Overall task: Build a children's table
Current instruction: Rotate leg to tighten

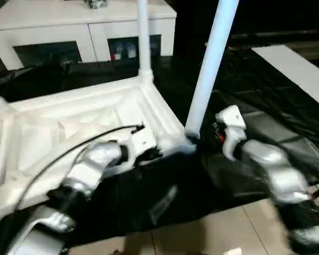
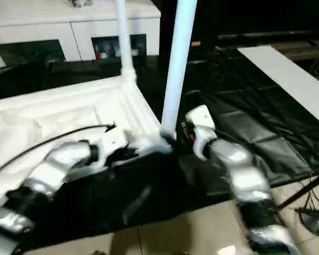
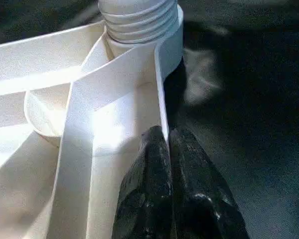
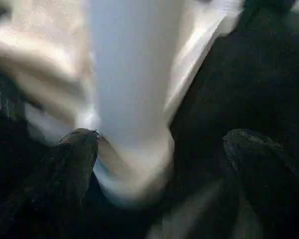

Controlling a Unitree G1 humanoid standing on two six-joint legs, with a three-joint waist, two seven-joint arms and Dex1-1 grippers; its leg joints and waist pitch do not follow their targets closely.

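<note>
Black sheeting covers a raised worktop ahead of me, with pale floor tiles below its near edge and a white cabinet with glass-fronted compartments at the back. I can read no brand or writing on anything.

From my left eye, the table lies upside down on the sheeting, ribbed underside up. Two legs stand upright from its corners on my right: the far leg and the near leg. My left gripper sits at the table's near rim, beside the near leg's base. My right gripper is just right of that leg's base; I cannot tell its jaws from here. A white board lies on the sheeting far to the right.

My right eye shows the same layout, plus a black stand on the tiles at the right edge.

My left wrist shows what the eyes do not: my black fingers are pinched tight on the table's thin rim wall, closed on it, and the near leg's threaded end sits in its corner socket.

My right wrist shows my two fingers spread wide, with the near leg's base between them; it is blurred and I cannot tell whether either finger touches it.
</note>
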